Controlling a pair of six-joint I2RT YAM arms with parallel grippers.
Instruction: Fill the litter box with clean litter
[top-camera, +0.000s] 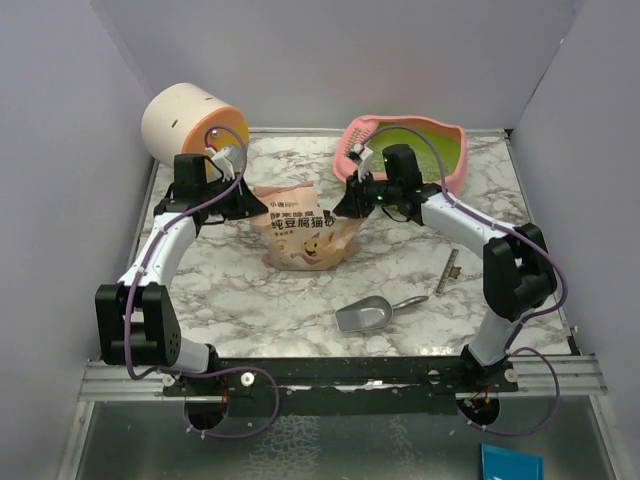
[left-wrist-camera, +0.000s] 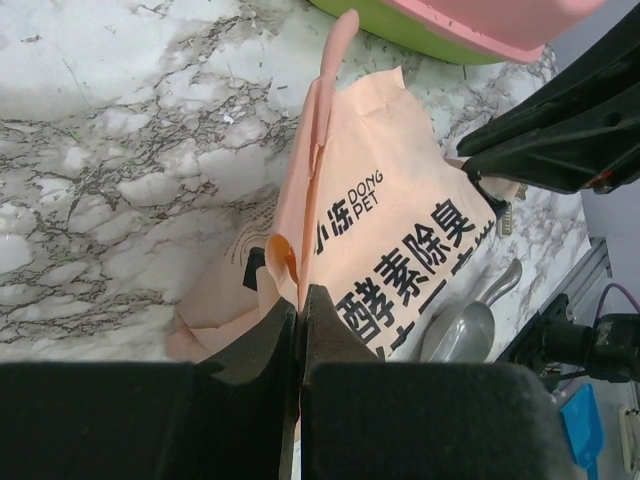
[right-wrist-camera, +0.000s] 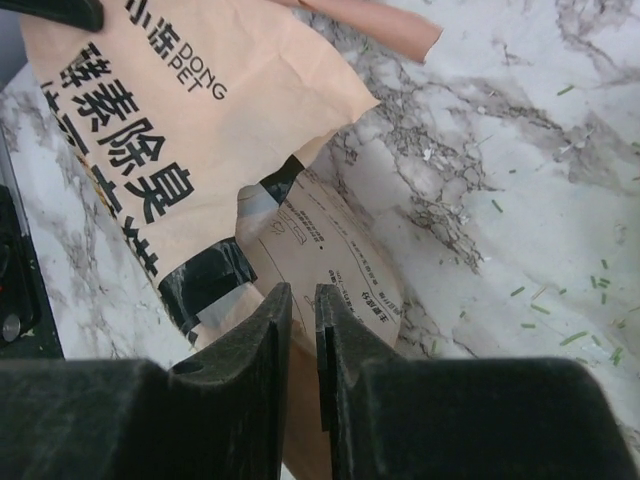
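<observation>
from the top only: both arms whole, a cream-and-orange cylinder (top-camera: 190, 125) at the far left, a grey strip (top-camera: 452, 268) lying near the right arm, and the litter box (top-camera: 405, 150) at the far right of the marble table (top-camera: 250, 290), just behind the right gripper (top-camera: 343, 207).

from the left wrist only: left gripper (left-wrist-camera: 301, 298) pressed fully together on the upper edge of the bag (left-wrist-camera: 390, 230), paper pinched between the pads.

from the right wrist only: green specks (right-wrist-camera: 600, 280) strewn over the marble, and the right gripper's tips with a thin slit between them, right at the bag's side fold; hold on the paper: cannot tell.

2 arms reaching forward and bent inward, 1 at each top corner of the upright bag. metal scoop (top-camera: 370, 315) lying nearer the bases, apart from the bag.

printed in black on the bag: "dong pet", beside large chinese characters "酵素除臭".
</observation>
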